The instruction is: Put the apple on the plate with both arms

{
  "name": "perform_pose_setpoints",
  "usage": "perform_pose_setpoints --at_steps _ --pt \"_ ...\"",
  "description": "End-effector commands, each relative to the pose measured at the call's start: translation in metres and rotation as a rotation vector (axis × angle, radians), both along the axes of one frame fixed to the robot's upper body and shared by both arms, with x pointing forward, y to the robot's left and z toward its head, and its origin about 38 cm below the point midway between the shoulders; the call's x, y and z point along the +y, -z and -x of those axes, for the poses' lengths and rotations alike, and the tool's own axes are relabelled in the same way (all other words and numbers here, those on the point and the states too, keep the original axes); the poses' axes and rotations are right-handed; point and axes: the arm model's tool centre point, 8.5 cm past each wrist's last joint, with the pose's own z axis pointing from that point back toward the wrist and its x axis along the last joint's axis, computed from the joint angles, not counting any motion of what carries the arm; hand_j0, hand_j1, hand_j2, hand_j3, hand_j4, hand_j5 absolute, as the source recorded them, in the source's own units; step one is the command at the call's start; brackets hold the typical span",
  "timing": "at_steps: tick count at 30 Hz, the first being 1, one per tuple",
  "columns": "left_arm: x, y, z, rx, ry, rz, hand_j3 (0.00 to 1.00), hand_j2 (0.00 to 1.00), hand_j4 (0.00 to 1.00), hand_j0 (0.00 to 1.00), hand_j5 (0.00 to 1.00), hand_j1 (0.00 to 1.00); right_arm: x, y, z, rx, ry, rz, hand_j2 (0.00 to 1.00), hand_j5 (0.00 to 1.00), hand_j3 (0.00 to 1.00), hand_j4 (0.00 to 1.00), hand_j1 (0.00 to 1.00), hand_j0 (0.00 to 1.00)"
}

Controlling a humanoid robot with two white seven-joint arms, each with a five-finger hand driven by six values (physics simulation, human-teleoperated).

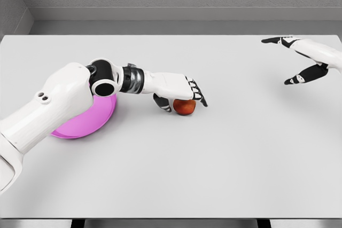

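A red apple [185,108] rests on the white table, near the centre. My left hand [183,99] lies over it. The fingers [196,92] drape across its top and far side, and the thumb [162,103] is at the left, with the hand still partly open around the apple. A magenta plate [88,123] sits at the left, partly hidden under my left upper arm and elbow. My right hand [293,60] hovers over the far right of the table, well away from the apple. Its fingers are spread and hold nothing.
The white table [214,164] runs up to a grey back wall. Its front edge lies along the bottom of the view. My left forearm stretches between the plate and the apple.
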Motion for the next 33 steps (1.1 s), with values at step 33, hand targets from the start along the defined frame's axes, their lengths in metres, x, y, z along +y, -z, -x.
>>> perform_pose_setpoints --at_steps 33 --pt "-0.0017 0.0035 0.0023 0.01 0.014 -0.039 0.71 0.71 0.71 0.71 0.71 0.71 -0.0015 -0.0008 0.0001 0.001 0.005 -0.006 1.0 1.0 1.0 1.0 1.0 1.0"
